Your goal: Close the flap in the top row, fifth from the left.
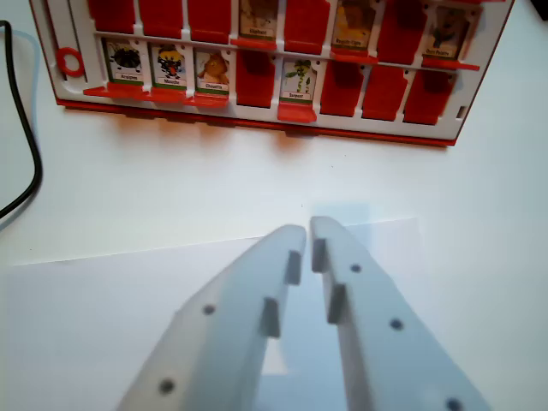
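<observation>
A red flap board (257, 122) lies across the top of the wrist view, only two of its rows showing. In the nearer row, three picture cards at the left (169, 67) and a snake card (298, 80), fifth from the left, show their faces. The other flaps in that row show plain red (255, 79). The row behind has an elephant card (259, 17) and two more picture cards toward the right (354, 26), with red flaps between them. My gripper (307, 229) hovers over the table well short of the board. Its pale fingers (282, 248) are shut with nothing between them.
A black cable (32, 145) curves down the left edge of the white table. A white sheet of paper (103, 300) lies under the gripper. Bare tabletop (214, 180) separates the gripper from the board's front rim.
</observation>
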You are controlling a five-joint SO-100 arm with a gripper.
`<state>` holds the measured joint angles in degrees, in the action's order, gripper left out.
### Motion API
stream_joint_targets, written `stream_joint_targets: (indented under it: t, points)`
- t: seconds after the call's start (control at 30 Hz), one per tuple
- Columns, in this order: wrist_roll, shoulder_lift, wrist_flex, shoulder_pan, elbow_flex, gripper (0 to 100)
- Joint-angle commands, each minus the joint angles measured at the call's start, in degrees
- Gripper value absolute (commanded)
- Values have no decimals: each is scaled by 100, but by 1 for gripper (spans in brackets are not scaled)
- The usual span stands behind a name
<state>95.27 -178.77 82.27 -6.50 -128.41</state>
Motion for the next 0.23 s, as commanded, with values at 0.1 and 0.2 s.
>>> stream_joint_targets:
  t: [0.1, 0.2]
  points:
    - [18, -149, -26, 141, 483, 0]
    - [18, -220, -26, 193, 466, 0]
